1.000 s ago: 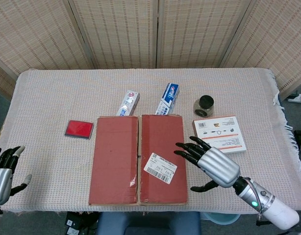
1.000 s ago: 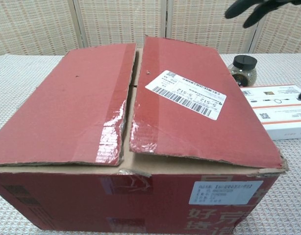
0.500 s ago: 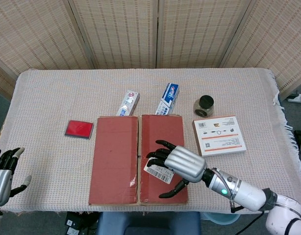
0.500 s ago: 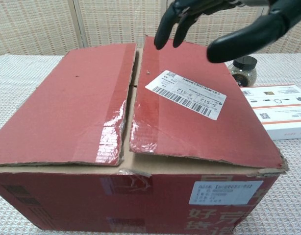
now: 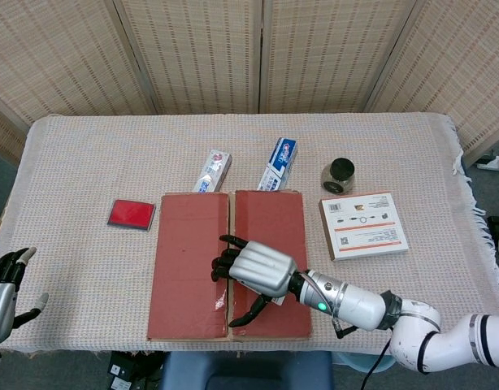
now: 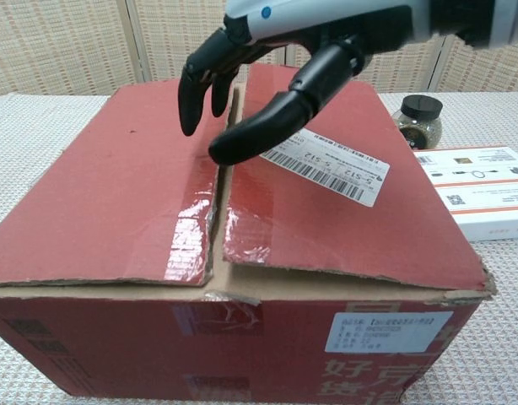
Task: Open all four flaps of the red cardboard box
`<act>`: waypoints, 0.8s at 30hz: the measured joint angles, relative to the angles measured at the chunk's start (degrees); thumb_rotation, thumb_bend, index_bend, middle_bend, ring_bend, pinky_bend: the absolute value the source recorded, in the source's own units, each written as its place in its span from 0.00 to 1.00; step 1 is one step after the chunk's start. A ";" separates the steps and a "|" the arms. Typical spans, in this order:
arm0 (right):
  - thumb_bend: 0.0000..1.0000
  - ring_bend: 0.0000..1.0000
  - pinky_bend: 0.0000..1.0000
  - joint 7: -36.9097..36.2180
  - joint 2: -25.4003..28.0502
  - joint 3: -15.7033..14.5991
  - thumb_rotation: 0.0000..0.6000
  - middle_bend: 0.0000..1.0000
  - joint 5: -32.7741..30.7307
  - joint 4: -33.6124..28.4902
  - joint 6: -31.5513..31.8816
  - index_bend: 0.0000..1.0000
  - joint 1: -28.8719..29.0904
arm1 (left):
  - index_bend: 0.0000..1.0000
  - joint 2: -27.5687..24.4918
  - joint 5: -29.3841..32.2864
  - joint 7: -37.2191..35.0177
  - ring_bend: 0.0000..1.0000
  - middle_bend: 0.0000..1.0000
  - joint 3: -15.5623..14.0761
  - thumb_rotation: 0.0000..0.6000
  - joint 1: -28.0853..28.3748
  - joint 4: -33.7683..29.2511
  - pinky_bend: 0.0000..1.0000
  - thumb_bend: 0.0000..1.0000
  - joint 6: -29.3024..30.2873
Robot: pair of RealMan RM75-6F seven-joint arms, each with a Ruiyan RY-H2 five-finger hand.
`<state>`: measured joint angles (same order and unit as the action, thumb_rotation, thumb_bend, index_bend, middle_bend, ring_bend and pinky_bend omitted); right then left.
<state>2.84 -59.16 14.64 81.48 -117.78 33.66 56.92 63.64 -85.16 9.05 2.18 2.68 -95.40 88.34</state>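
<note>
The red cardboard box [image 5: 193, 268] [image 6: 124, 186] stands at the table's near edge with its two long top flaps lying down, a narrow seam between them. A white barcode label [image 6: 326, 164] is stuck on the right flap. My right hand [image 5: 251, 272] [image 6: 259, 76] hovers over the seam near the box's middle, fingers spread and pointing down toward the gap, holding nothing. My left hand [image 5: 4, 284] waits at the table's near left corner, fingers apart and empty, well away from the box.
Behind the box lie two toothpaste boxes [image 5: 211, 171] [image 5: 278, 164]. A small red case [image 5: 132, 214] sits left of the box. A dark-lidded jar [image 5: 337, 175] [image 6: 417, 120] and a white and orange flat carton [image 5: 364, 223] [image 6: 487, 191] lie to the right.
My right hand has swept left from beside the white carton across the right flap to above the seam. The left hand has barely shifted. The flaps have not moved.
</note>
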 measured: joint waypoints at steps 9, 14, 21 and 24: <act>0.00 0.21 0.00 7.34 -2.91 -1.04 0.30 0.30 -6.18 1.13 -0.54 0.33 3.29 | 0.13 -0.05 0.29 -0.47 0.15 0.15 0.04 1.00 -0.09 0.22 0.00 0.34 -0.24; 0.00 0.25 0.00 10.61 -3.07 -2.49 0.30 0.34 -7.66 0.67 0.76 0.37 3.54 | 0.13 0.08 0.22 -0.72 0.14 0.15 0.00 1.00 -0.09 0.42 0.00 0.34 -0.40; 0.00 0.34 0.00 12.38 -3.04 -3.95 0.30 0.44 -8.24 -0.43 2.91 0.46 3.21 | 0.13 0.16 0.12 -0.84 0.14 0.15 0.09 1.00 0.00 0.48 0.00 0.34 -0.48; 0.00 0.37 0.00 12.18 -3.07 -4.21 0.30 0.47 -7.34 -0.68 3.97 0.49 2.77 | 0.13 -0.02 0.26 -0.86 0.14 0.15 0.24 1.00 0.01 0.44 0.00 0.34 -0.47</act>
<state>15.02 -62.23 10.43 74.14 -118.46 37.63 59.69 63.62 -84.90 8.18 2.42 2.69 -94.96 87.88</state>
